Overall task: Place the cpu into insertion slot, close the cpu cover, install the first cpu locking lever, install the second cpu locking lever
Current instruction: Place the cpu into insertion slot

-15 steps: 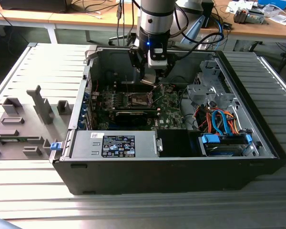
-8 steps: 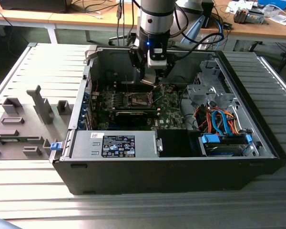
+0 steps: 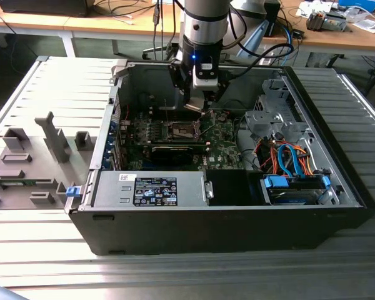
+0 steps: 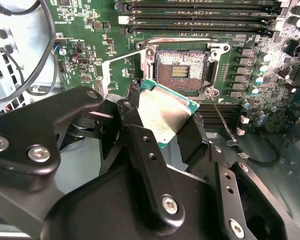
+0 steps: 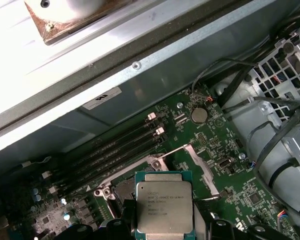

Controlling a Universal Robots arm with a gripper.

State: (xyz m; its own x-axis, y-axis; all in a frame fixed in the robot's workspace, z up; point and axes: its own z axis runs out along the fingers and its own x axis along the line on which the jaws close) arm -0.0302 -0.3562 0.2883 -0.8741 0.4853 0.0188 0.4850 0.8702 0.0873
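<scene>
One part in hand: the black two-finger gripper (image 4: 165, 122) is clamped on the cpu (image 4: 166, 116), a small flat square chip with a dull silver-grey lid and a green edge. Its black fingers (image 4: 190, 137) press on opposite sides. The chip hangs just clear of the insertion slot (image 4: 182, 72), the square socket with a dark pin field and silver rim on the green motherboard (image 4: 90, 30); it is not seated. In the exterior view the gripper sits over mid-board, toward the far wall of the open black computer case (image 3: 225, 225). The cpu cover (image 5: 202, 167), a thin silver frame, stands flipped open beside the socket, and a thin wire locking lever (image 4: 221, 119) is raised too. Likely risks:
- Chip comes down off-level or offset, so a corner digs in and bends pins.
- Rotation is wrong, so the keying misses.
- Grip slips and the chip drops.
- A finger clips the open frame or the lever on the way down.
</scene>
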